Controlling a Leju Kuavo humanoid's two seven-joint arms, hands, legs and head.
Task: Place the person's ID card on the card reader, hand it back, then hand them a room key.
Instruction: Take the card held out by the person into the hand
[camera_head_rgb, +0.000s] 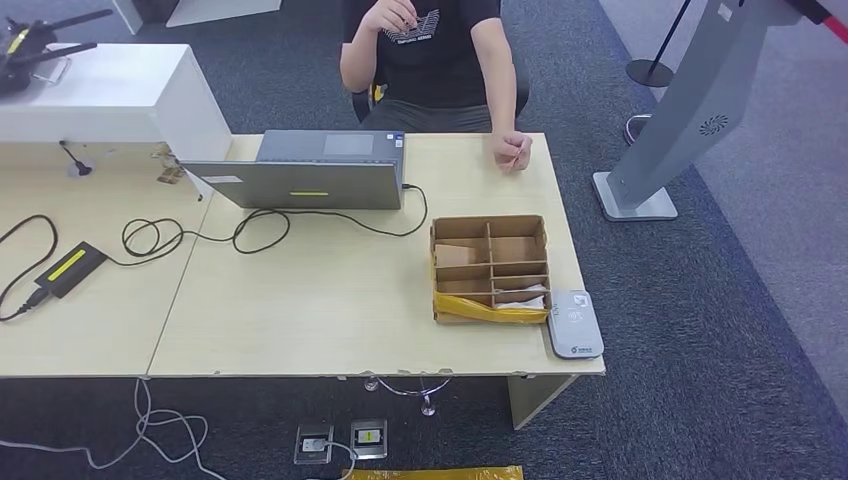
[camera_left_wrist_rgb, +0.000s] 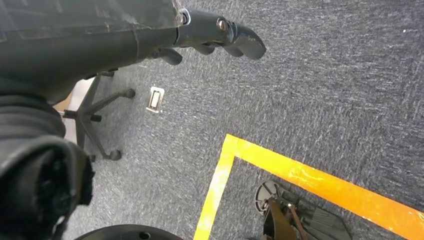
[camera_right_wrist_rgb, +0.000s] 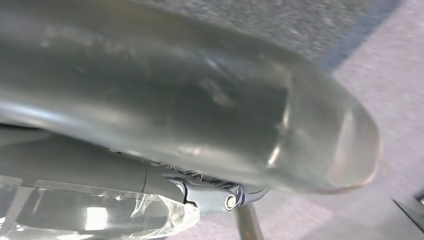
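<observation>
The grey card reader (camera_head_rgb: 574, 323) lies at the desk's front right corner, beside a compartmented cardboard box (camera_head_rgb: 490, 265). White cards (camera_head_rgb: 522, 297) lie in one of the box's front compartments. A person in a black shirt (camera_head_rgb: 435, 50) sits behind the desk, one curled hand (camera_head_rgb: 512, 150) resting on its far edge and the other hand (camera_head_rgb: 392, 15) raised at the chest; I cannot make out an ID card in either. My left hand (camera_left_wrist_rgb: 190, 30) hangs over the carpet with nothing in it, its fingers (camera_left_wrist_rgb: 237, 39) apart. My right hand (camera_right_wrist_rgb: 200, 125) also hangs empty, its thumb blurred close to the camera.
An open grey laptop (camera_head_rgb: 310, 170) sits at the back of the desk (camera_head_rgb: 300, 310), its cables trailing left to a power brick (camera_head_rgb: 70, 268). A white counter (camera_head_rgb: 100, 90) stands at the far left and a grey kiosk stand (camera_head_rgb: 680, 120) at the right. Floor sockets (camera_head_rgb: 340, 440) lie below the desk.
</observation>
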